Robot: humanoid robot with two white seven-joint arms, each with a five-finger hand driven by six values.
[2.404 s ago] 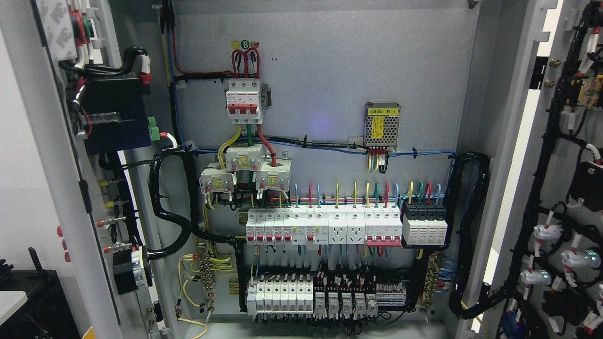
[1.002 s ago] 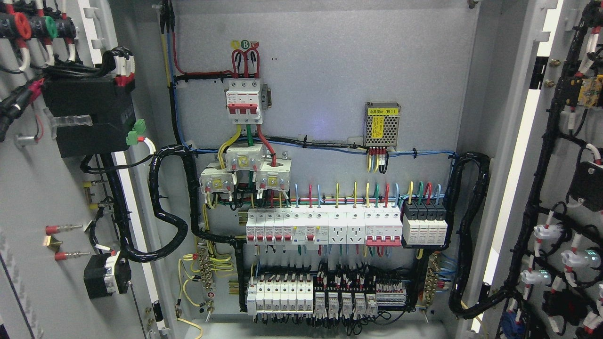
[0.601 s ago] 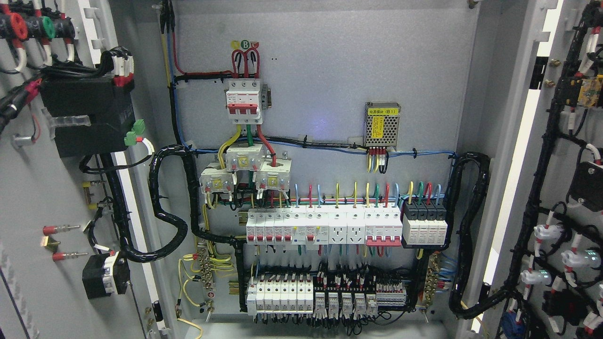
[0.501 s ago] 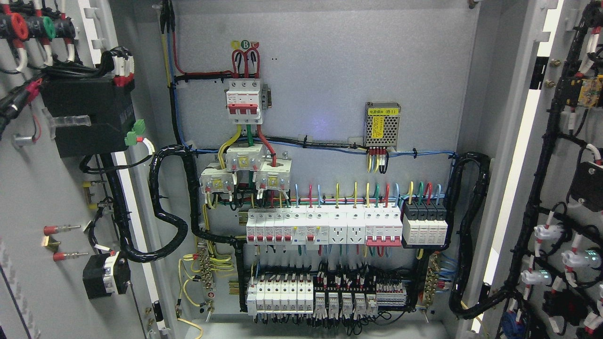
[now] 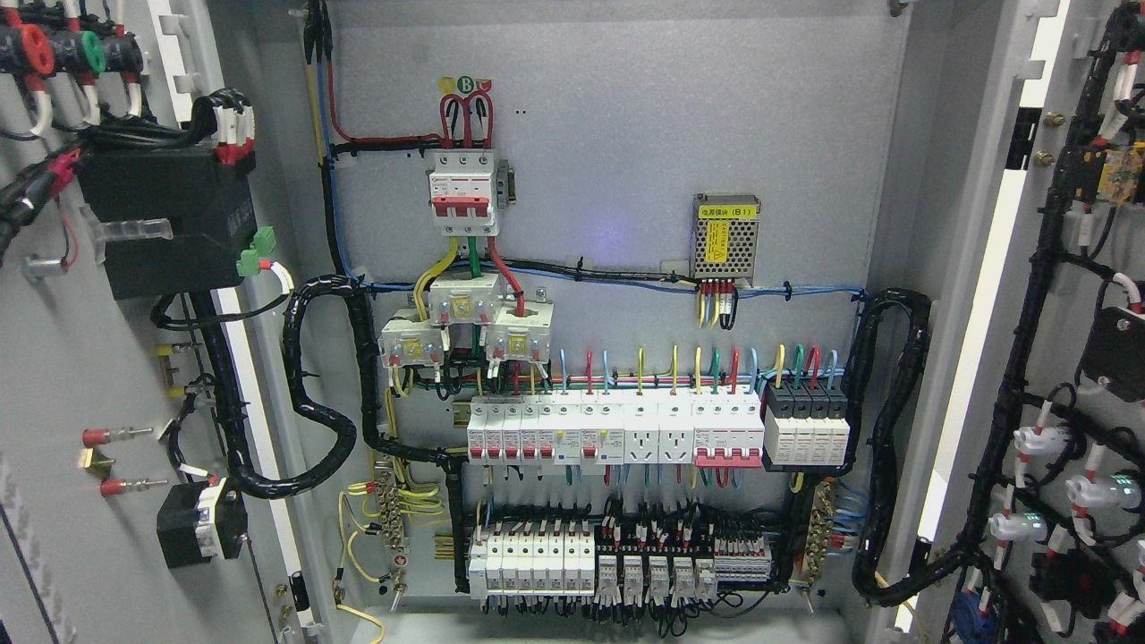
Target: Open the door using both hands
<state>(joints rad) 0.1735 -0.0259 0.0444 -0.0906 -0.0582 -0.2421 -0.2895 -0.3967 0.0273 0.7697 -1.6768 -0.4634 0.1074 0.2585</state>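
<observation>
An electrical cabinet fills the head view with both doors swung wide. The left door [image 5: 72, 376] shows its grey inner face, carrying a black box [image 5: 165, 219], red and green button backs and a wire loom. The right door [image 5: 1078, 295] stands open at the right edge, its inner face lined with a black cable bundle and white lamp holders. Neither of my hands nor any arm shows in the picture.
The back panel [image 5: 626, 161] carries a red-and-white main breaker [image 5: 463, 192], a mesh-cased power supply [image 5: 725, 237], two rows of white breakers [image 5: 617, 431] and terminal blocks. Thick black conduit loops [image 5: 322, 394] run to each door near the hinges.
The left door has swung further open since 2.4 s ago, turning its inner face toward me. Over the last second it has stayed almost still. The right door has not moved.
</observation>
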